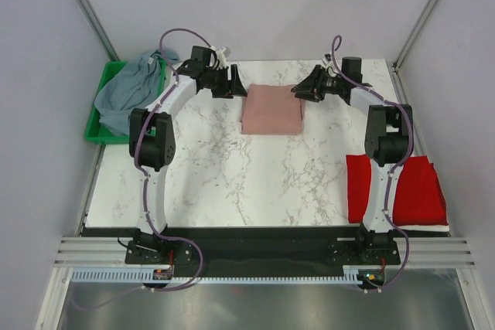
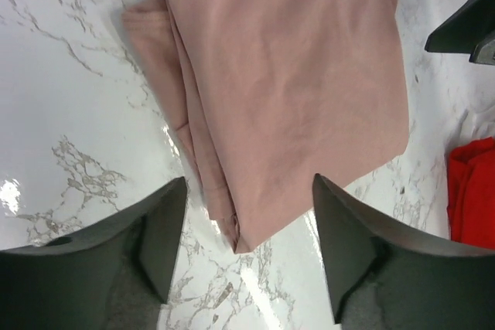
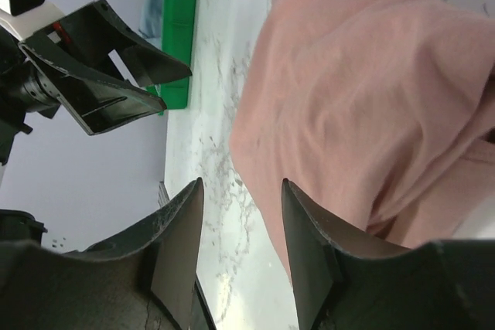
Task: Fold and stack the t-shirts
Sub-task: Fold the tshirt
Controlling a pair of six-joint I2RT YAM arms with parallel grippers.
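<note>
Grippers first: the left gripper stands wide open with nothing between its dark fingers, which sit either side of one corner of the folded cloth below; they do not touch it. The right gripper is likewise parted, less widely, and empty, poised at the edge of the same cloth. Seen from above, the left gripper sits at the far left corner and the right gripper at the far right corner of a dusty-pink soft t-shirt, folded into a rough rectangle and lying flat on the white marble-pattern tabletop, towards the far middle. Layered edges show along one side of the fold. A plain red t-shirt, folded, lies at the near right edge of the table, partly behind the right arm and well apart from the pink one. A grey-blue t-shirt lies crumpled in a green plastic bin beside the far left edge of the table.
</note>
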